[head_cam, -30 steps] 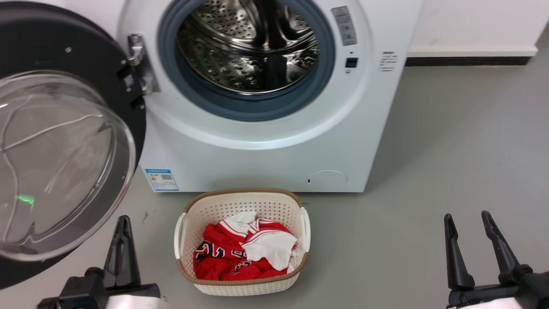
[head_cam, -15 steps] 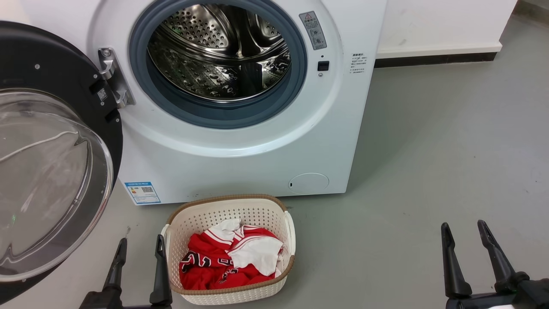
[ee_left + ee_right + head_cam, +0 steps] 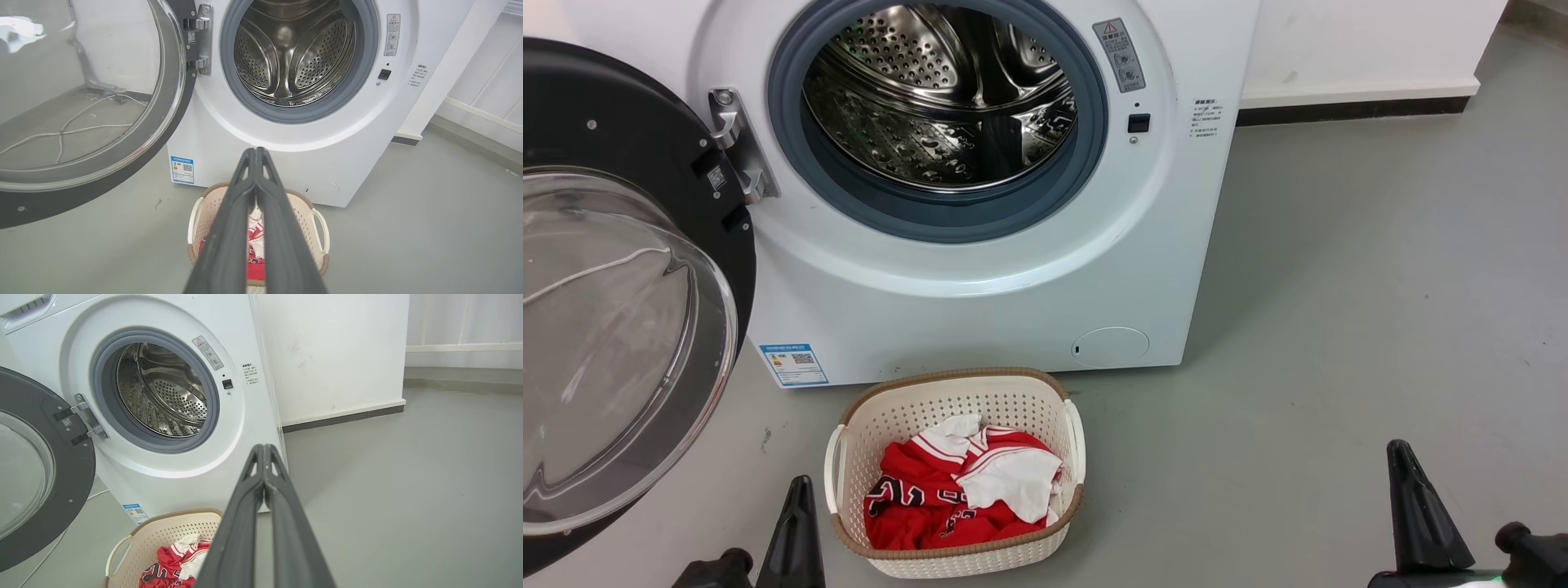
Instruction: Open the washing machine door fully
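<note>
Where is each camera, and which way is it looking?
Head view: on the robot's head, looking forward and down at the washing machine, its open door and the laundry basket; left gripper and right gripper show at the bottom.
Left wrist view: on the left wrist, looking along its shut fingers at the drum.
Right wrist view: on the right wrist, looking along its shut fingers at the machine's corner.
All share machine, door, basket.

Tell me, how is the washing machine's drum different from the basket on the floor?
The drum is shiny steel; the laundry basket is cream plastic. The drum looks empty; the basket holds red and white clothes. The drum opens sideways; the basket opens upward. Both have little holes.
</note>
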Available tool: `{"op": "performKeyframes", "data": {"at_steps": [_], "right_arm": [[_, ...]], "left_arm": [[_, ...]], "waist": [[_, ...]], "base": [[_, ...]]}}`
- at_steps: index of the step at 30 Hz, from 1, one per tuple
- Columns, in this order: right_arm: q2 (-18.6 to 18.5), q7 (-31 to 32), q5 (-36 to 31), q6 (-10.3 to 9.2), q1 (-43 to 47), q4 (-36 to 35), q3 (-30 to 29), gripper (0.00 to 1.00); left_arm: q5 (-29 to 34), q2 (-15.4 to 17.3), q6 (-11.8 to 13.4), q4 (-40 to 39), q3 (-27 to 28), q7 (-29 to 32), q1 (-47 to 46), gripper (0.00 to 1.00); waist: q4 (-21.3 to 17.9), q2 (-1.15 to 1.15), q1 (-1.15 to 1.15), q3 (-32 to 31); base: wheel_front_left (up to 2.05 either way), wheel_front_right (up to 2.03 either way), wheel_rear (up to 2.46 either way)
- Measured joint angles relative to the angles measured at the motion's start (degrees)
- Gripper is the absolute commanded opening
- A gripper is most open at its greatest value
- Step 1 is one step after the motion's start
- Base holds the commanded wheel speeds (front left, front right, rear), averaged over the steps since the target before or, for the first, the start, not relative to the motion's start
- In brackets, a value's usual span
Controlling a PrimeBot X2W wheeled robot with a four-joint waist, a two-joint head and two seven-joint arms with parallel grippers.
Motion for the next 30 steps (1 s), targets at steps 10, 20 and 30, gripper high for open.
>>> {"op": "performKeyframes", "data": {"at_steps": [10, 20, 30], "right_arm": [[-0.54, 2.03, 11.69, 0.00, -2.01, 2.26, 0.27, 0.00], [-0.93, 3.85, 21.78, 0.00, -4.11, 4.03, 0.32, 0.00], [-1.24, 5.86, 30.78, 0.00, -5.71, 5.72, 0.30, 0.00]], "left_arm": [[-11.24, 0.18, -0.90, 1.80, 0.36, 2.34, -1.97, 0.00], [-21.09, 0.34, -1.80, 3.27, 0.74, 4.53, -3.99, 0.00], [-29.85, 0.49, -2.64, 4.56, 1.08, 6.54, -5.67, 0.00]], "waist": [[0.15, 0.00, 0.00, 0.08], [0.31, 0.00, 0.00, 0.17], [0.46, 0.00, 0.00, 0.26]], "base": [[0.00, 0.00, 0.00], [0.00, 0.00, 0.00], [0.00, 0.00, 0.00]]}}
